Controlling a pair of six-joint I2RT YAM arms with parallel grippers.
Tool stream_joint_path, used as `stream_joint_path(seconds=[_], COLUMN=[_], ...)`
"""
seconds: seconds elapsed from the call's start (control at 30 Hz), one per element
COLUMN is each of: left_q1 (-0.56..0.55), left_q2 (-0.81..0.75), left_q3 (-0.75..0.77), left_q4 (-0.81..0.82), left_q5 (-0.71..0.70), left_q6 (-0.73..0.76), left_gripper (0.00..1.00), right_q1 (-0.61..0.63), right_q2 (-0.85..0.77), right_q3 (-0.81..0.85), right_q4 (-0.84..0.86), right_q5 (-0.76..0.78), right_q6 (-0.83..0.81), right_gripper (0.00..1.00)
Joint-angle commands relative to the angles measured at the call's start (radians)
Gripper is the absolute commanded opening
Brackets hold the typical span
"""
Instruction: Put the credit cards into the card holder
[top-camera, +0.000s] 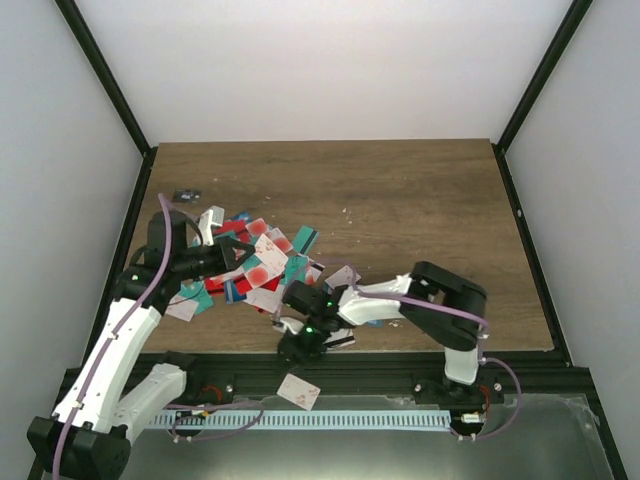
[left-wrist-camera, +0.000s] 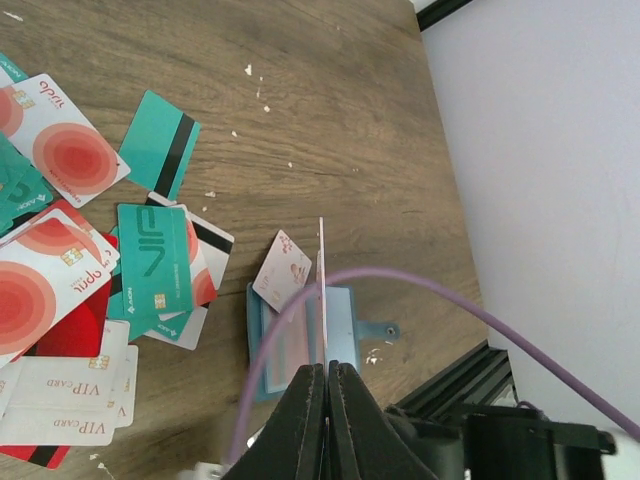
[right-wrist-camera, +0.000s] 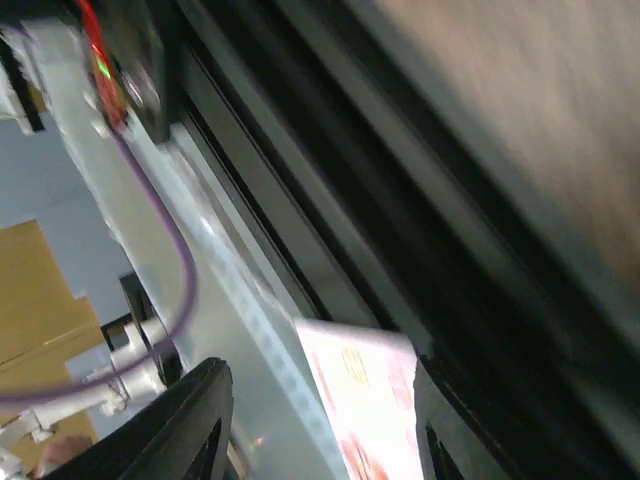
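- Left hand (left-wrist-camera: 327, 368): fingers together, clamped on a thin plastic card (left-wrist-camera: 322, 290). The card is upright, seen edge-on, over the heap of cards, to the left of the small teal-blue folding card holder (left-wrist-camera: 345, 345).
- The card holder lies flat on the brown wooden bench (left-wrist-camera: 330, 120) with its inner pockets up. Its small tab (left-wrist-camera: 385, 329) sticks out toward the bench edge.
- A white card with red blotches (left-wrist-camera: 283, 270) sits tilted on the holder's corner, on the side away from the tab. Cannot tell whether it is in a slot or just lying on top.
- A loose heap of red, teal and white-and-red plastic cards (left-wrist-camera: 100, 260) lies near the holder, also on the side away from the tab. A teal "VIP" card (left-wrist-camera: 152, 262) is among the nearest.
- Right hand (right-wrist-camera: 322, 380): fingers apart, off the bench edge over the black frame rail (top-camera: 400, 378), well apart from the holder. Its wrist view is blurred.
- One white-and-pink card (top-camera: 298, 392) lies on the grey tray past the rail. In the wrist view it shows between the right fingers; cannot tell whether they touch it.
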Motion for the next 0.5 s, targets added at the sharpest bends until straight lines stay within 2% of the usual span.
stream_joint_path(seconds=[0.0,0.2,0.37,0.47], left_q1=[-0.005,-0.005,-0.008,-0.016], left_q2=[0.001,0.008,0.02,0.049], left_q3=[-0.008,-0.006,-0.035,-0.055], left_q4=[0.009,0.012,0.055,0.092], left_q5=[0.015,0.025,0.094,0.17], left_q6=[-0.005,-0.001,-0.003,0.008], left_gripper=[0.04,0.04,0.04,0.04], right_q1=[-0.06,-0.245,-0.376,-0.46], right_q2=[0.111,0.005,-0.183,-0.29], right_q3=[0.147,0.176,0.119,0.041], right_q4=[0.171,0.232,0.094,0.027], right_q5=[-0.017,-0.046,-0.014,-0.012], right_q6=[-0.064,-0.053,-0.158,-0.209], right_gripper=[0.52,0.52,0.53,0.57])
